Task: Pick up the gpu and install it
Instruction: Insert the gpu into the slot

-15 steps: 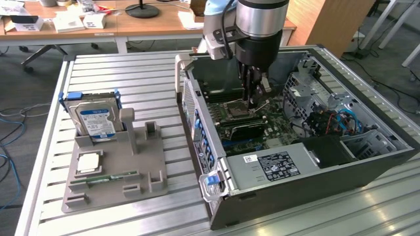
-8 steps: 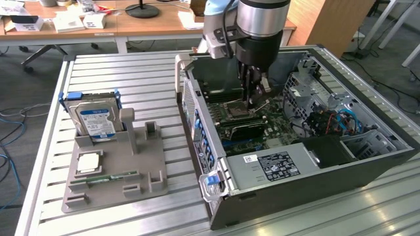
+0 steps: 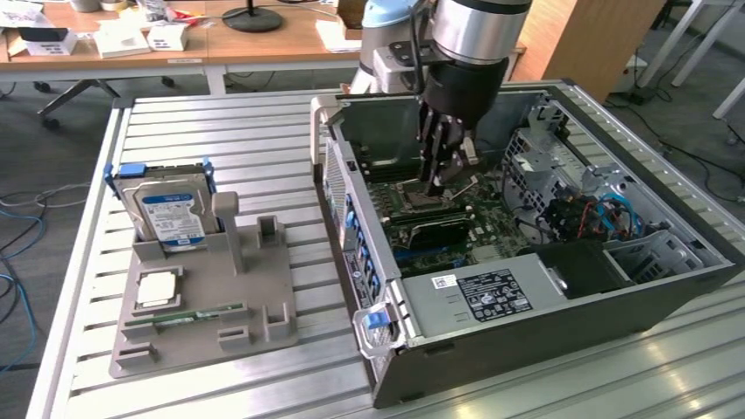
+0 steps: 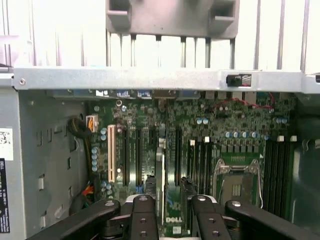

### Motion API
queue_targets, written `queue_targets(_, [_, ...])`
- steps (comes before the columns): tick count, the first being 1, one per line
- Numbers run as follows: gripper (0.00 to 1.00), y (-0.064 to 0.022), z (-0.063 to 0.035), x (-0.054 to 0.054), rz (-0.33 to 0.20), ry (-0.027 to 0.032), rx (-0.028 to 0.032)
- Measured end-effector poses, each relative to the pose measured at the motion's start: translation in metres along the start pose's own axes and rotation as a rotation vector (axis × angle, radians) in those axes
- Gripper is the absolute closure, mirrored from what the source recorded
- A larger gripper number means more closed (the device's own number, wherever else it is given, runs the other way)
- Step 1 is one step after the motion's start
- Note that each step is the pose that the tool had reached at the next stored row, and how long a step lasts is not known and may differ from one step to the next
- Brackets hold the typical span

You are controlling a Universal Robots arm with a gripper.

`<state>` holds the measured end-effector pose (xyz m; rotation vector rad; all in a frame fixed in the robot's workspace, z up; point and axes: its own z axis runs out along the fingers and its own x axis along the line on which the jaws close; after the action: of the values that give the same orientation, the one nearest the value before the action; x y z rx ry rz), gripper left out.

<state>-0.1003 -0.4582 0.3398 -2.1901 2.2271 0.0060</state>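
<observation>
the open black and grey metal computer tower case [image 3: 652, 301] lies on its side on the slatted aluminium worktop [image 3: 209, 131], side panel off, so the green motherboard [image 4: 150, 135] faces upward and can be reached from above. all positions below are given relative to this case.

the black multi-link gripper [image 3: 447, 175] hangs straight down inside the case, over the motherboard. in the wrist view the gripper [image 4: 171, 210] has its fingers [image 4: 142, 220] standing partly apart, one on either side of a thin dark circuit card, the gpu [image 4: 161, 190], seen edge-on between them. the card stands upright, its lower edge in the row of long black expansion slots [image 4: 132, 152]; this orientation suits a vertical push into a slot. the fingers stand open above the card, not clamping it. the card edge has entered a slot.

outside the case, on the exterior view's left, a grey moulded parts stand [image 3: 204, 301] holds a silver hard drive with a blue and white label [image 3: 171, 214] upright and a slim green memory stick [image 3: 187, 319] flat. its other upright holders stand vacant, consistent with the card having been taken from there.

judgement: the pick-up looks complete; the card stands in its slot, released.
</observation>
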Motion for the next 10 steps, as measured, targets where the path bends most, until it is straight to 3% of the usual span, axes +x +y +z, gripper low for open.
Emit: queue_targets(10, [0.67,-0.0067,0.0010,-0.0007,0.000,-0.0004,-0.0005])
